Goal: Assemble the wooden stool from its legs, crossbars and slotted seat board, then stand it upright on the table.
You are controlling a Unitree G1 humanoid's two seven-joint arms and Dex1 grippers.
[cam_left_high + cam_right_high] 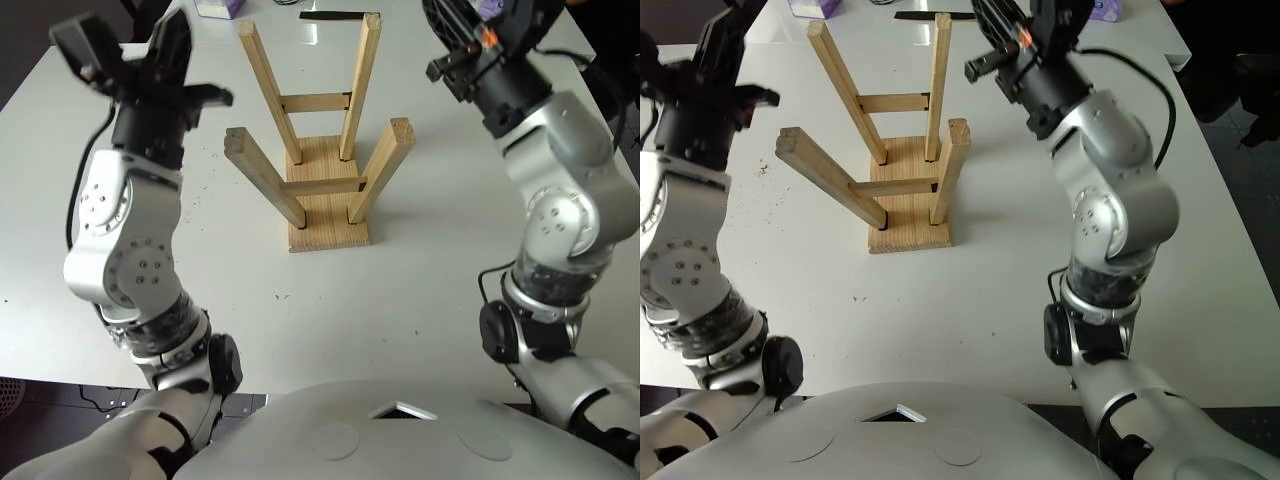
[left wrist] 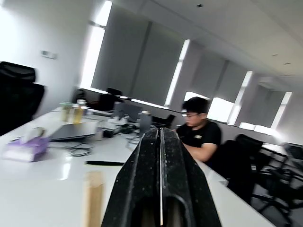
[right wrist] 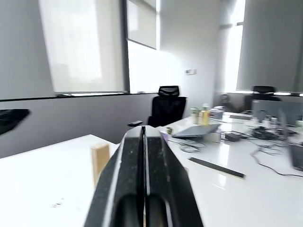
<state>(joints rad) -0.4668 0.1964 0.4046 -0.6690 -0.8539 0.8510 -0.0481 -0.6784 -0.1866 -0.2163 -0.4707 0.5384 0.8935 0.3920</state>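
The wooden stool lies upside down in the middle of the white table, its seat board (image 1: 325, 228) flat on the surface. Its legs (image 1: 268, 85) point up and splay outward, joined by two crossbars (image 1: 322, 185). My left gripper (image 1: 176, 30) is raised to the left of the stool, shut and holding nothing, clear of the wood. The right gripper (image 1: 992, 18) hangs above the table's far right, beside the far right leg (image 1: 937, 85), also shut and holding nothing. One leg tip (image 2: 93, 198) appears beside the closed left fingers, another (image 3: 100, 161) beside the right ones.
A purple tissue box (image 1: 218, 8) and a flat black strip (image 1: 332, 15) lie at the table's far edge behind the stool. Another purple item (image 1: 1102, 10) is at the far right. Bare table (image 1: 400, 300) lies in front of the stool.
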